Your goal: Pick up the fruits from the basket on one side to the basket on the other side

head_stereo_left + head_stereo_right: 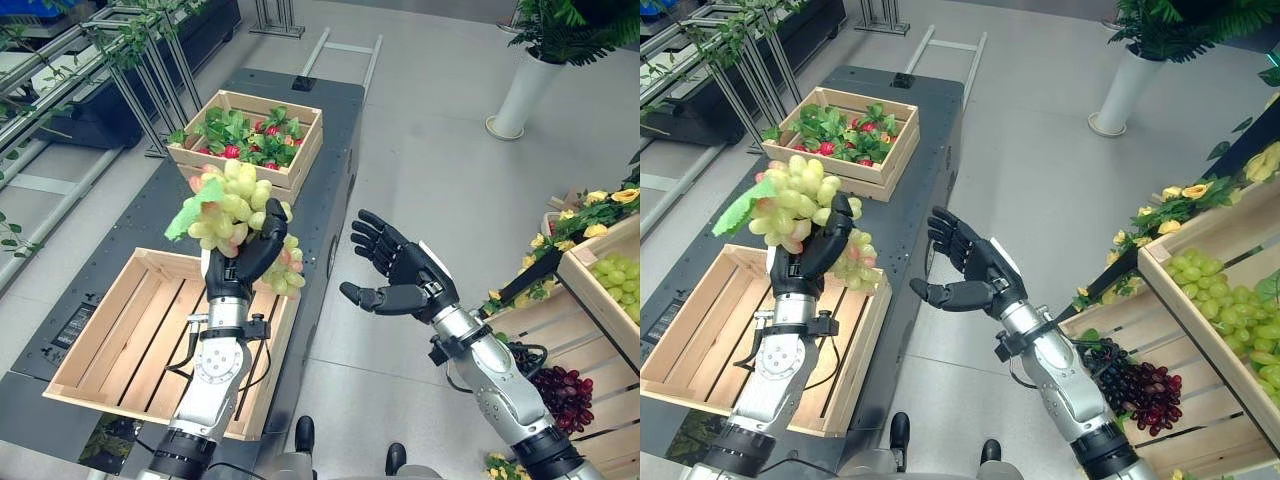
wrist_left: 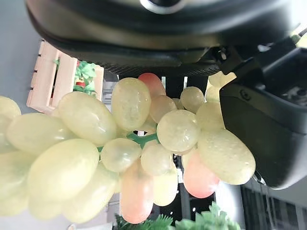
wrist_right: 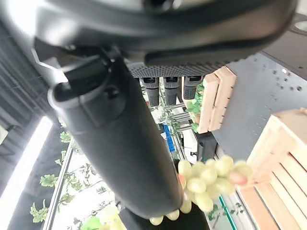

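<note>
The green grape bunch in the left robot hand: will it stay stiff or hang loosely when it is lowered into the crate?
The green grape bunch probably behaves floppily: grapes droop past the left robot hand on both sides. Single grapes may swing, since they hang on thin stems. It seems light, as curled fingers alone hold it above the empty wooden crate.

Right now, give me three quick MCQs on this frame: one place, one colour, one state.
1. Where is the green grape bunch?
A. in the left hand
B. lying in the near crate
C. on the floor

2. What colour are the grapes by the right arm's elbow?
A. yellow
B. white
C. dark red

3. How is the right hand?
A. open, holding nothing
B. shut on grapes
C. shut on a leaf

Answers:
1 A: the left hand curls round the bunch above the empty crate.
2 C: the dark grapes lie on the slatted shelf.
3 A: fingers spread, holding nothing.
</note>
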